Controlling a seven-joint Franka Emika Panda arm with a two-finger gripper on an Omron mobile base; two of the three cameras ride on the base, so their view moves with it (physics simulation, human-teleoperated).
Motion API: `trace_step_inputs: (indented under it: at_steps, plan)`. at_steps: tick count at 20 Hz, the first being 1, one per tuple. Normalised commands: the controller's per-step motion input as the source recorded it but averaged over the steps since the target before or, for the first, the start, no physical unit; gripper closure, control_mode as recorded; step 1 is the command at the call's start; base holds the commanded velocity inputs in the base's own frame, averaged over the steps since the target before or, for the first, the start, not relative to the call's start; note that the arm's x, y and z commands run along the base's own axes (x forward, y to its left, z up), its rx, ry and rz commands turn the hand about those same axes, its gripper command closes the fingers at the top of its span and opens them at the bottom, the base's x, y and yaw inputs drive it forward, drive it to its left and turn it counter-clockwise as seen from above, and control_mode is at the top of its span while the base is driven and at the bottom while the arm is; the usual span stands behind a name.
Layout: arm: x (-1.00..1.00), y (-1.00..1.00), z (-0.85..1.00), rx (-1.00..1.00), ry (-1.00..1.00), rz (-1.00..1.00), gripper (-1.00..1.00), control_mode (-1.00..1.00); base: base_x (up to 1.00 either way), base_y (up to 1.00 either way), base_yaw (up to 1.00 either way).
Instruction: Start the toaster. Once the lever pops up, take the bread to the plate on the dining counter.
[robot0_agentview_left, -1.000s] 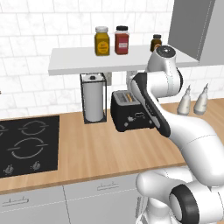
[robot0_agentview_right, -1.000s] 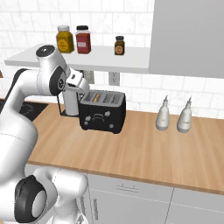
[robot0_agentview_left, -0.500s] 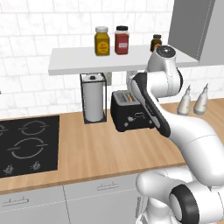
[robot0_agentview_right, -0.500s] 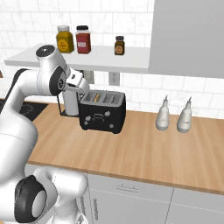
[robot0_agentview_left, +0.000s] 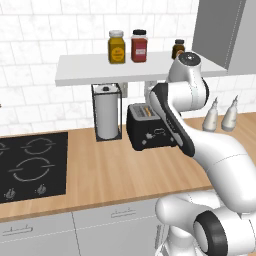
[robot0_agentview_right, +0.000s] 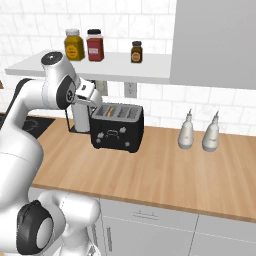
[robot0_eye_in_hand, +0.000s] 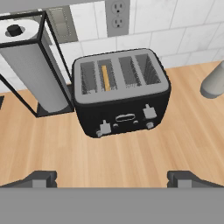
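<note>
Toaster (robot0_eye_in_hand: 120, 92) sits on the light-wood bench (robot0_agentview_left: 115, 172), back near the white-tile wall, w/ a wide strip of bare wood between its front face and the bench's front edge. To its left, just beside it, stands the wire-framed paper-towel roll (robot0_eye_in_hand: 35, 70); a narrow gap shows betw. frame and toaster in hand view. On the other side there is open bench up to two pale bottles (robot0_agentview_right: 200, 132), well apart from the toaster. A white shelf (robot0_agentview_left: 100, 70) hangs over toaster and roll, carrying three jars (robot0_agentview_left: 132, 46); a grey cabinet (robot0_agentview_right: 215, 40) closes off the space above the bottles. Black cooktop (robot0_agentview_left: 30, 165) is set into the bench far left, past the roll. Wall outlet (robot0_eye_in_hand: 116, 16) sits behind the toaster.

Bread (robot0_eye_in_hand: 105, 77) stands on edge in one of the slots toward the roll side, thin tan strip showing in the slot. Two small lever tabs (robot0_eye_in_hand: 105, 127) on the dark front face, plus silver controls betw. them.

Tool (robot0_eye_in_hand: 111, 179) is wide open, nothing betw. the tips, hovering above and in front of the toaster, looking down on its top and front. Apart from the toaster, no contact.
</note>
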Motion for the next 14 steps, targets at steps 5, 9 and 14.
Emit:
trace_step_inputs:
  at_steps: [5,9,14]
  plan:
    - [0.0,0.0,0.0,0.0,0.0,0.0,-1.0,-1.0,0.0,0.0,0.0]
    - [0.0,0.0,0.0,0.0,0.0,0.0,-1.0,-1.0,0.0,0.0,0.0]
    - [0.0,0.0,0.0,0.0,0.0,0.0,-1.0,-1.0,0.0,0.0,0.0]
